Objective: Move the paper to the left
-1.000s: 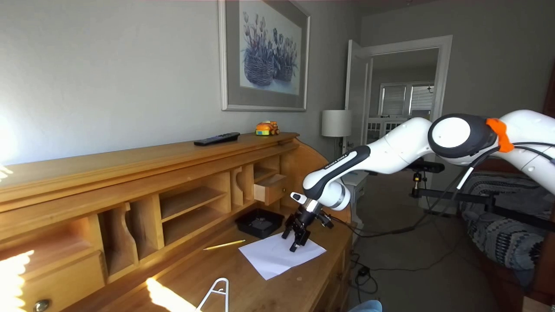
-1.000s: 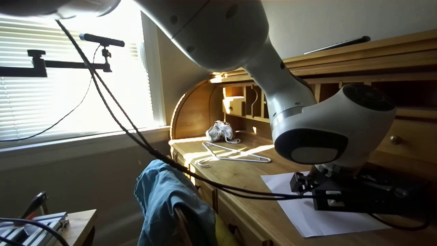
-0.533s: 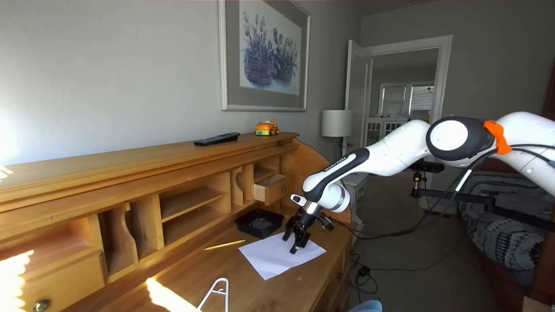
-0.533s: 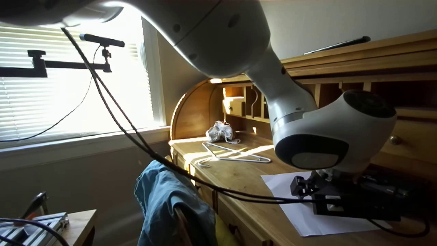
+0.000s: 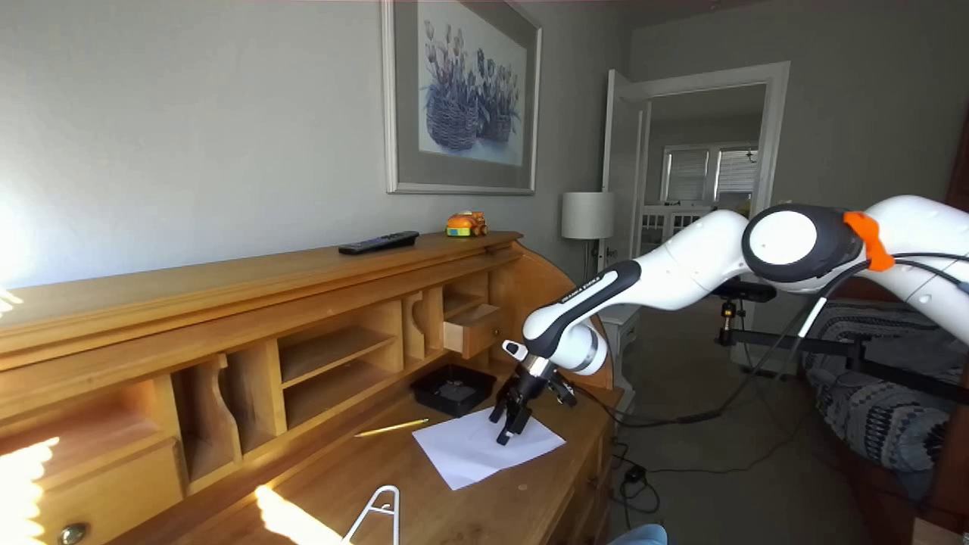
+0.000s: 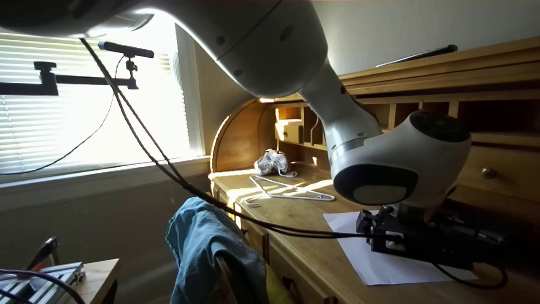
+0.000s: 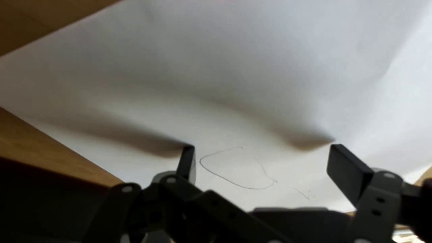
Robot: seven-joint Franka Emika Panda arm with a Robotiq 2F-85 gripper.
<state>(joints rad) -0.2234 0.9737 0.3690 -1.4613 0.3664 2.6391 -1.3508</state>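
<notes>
In an exterior view: arm (image 5: 681, 261) out over bench (image 5: 454, 522), lettering (image 5: 581, 291) along its lower link reads FRANKA EMIKA; orange band (image 5: 870, 238) wrapped further up. Its gripper (image 5: 500, 428) points down, tilted, tips at the paper (image 5: 471, 458). That's a white sheet, flat on bench, just beside black tray (image 5: 453, 391); yellow pencil (image 5: 391, 428) near its corner. Bottom edge cuts off white hanger (image 5: 396, 522). Up on ledge (image 5: 189, 284): remote (image 5: 378, 243) & toy vehicle (image 5: 466, 224); remote's btn legends too small to read.

In an exterior view: gripper's dark body hides a good part of paper; fingertips hidden too, so can't tell spread from here. Gripper side has a pale patch (image 6: 392, 233), any print illegible. Hanger shows whole, well apart from paper, w/ crumpled white bundle (image 6: 272, 162) behind; blue cloth (image 6: 211, 249) in front of bench.

Wrist view: fingers (image 7: 349, 172) wide apart, nothing pinched btwn; tips on or just above paper, can't tell which. In the gap, on sheet, a scribble (image 7: 233, 182): thin loop + short stroke, not readable as text.
</notes>
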